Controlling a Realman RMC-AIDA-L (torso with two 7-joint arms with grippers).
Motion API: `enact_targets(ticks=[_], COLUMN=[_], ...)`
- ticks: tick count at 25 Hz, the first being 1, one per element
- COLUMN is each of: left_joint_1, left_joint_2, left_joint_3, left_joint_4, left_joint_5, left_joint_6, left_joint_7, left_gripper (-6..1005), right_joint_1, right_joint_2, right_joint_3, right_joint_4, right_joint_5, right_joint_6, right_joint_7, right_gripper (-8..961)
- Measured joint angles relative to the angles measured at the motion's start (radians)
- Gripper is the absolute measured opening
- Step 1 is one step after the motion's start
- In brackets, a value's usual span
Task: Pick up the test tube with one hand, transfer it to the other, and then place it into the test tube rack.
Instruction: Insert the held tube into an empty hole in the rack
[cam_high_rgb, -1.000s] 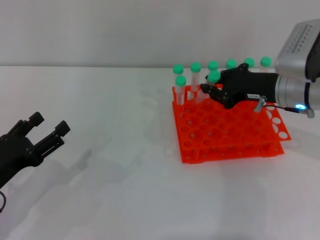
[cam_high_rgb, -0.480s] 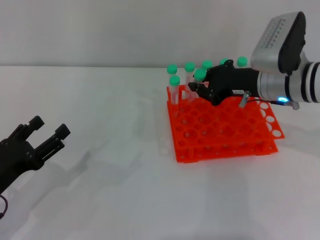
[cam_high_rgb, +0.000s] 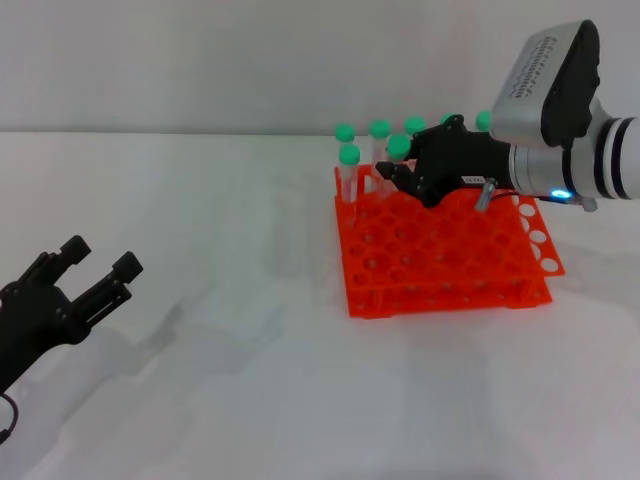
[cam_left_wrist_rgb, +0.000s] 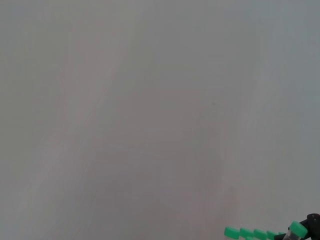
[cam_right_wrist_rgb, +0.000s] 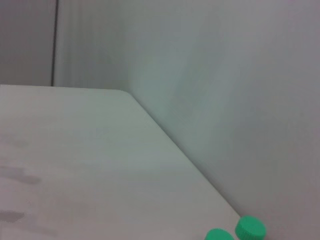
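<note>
The slim clear test tube with the round green screw cap (cam_high_rgb: 399, 147) is seen above the back rows of the bright orange-red two-tier plastic rack (cam_high_rgb: 445, 262), its cap showing just in front of the black fingers of the right gripper (cam_high_rgb: 392, 176). The fingers appear to be closed around the tube below the cap, though the contact itself is partly hidden by the gripper body. Other green-capped tubes (cam_high_rgb: 349, 156) are stood upright in the rack's rear and left holes, close beside the held tube, so little room is left on that side; the front rows of holes are unoccupied. The rack is placed on a white table (cam_high_rgb: 240, 380), near its far edge, with a plain wall behind. Well apart, at the near left of the table, the black left gripper (cam_high_rgb: 95, 268) is held with its fingers spread and nothing between them.
</note>
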Motion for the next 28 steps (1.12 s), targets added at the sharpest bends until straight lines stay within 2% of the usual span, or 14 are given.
enact_targets(ticks=[9, 15, 19, 23, 28], left_joint_1=[-0.003, -0.008, -0.015, -0.015, -0.015], left_joint_2=[0.000, 0.000, 0.000, 0.002, 0.004], left_joint_3=[-0.001, -0.001, -0.001, -0.001, -0.002], left_joint_4=[-0.008, -0.015, -0.027, -0.024, -0.021], left_joint_5=[0.000, 0.000, 0.000, -0.009, -0.059], left_joint_6=[0.000, -0.002, -0.005, -0.005, -0.006], left_joint_7=[0.002, 0.017, 0.025, 0.028, 0.057], left_gripper=[893, 893, 893, 893, 893], right_joint_1=[0.012, 0.030, 0.023, -0.063, -0.248], right_joint_2=[0.013, 0.019, 0.018, 0.006, 0.006], right_joint_3=[-0.039, -0.086, -0.089, -0.070, 0.020], right_joint_4=[-0.008, -0.009, -0.031, -0.128, -0.297], right_joint_5=[0.007, 0.011, 0.029, 0.077, 0.096], right_joint_6=[0.071, 0.098, 0.081, 0.003, -0.073], right_joint_7=[-0.006, -0.004, 0.001, 0.001, -0.005], right_gripper=[345, 519, 517, 516, 514])
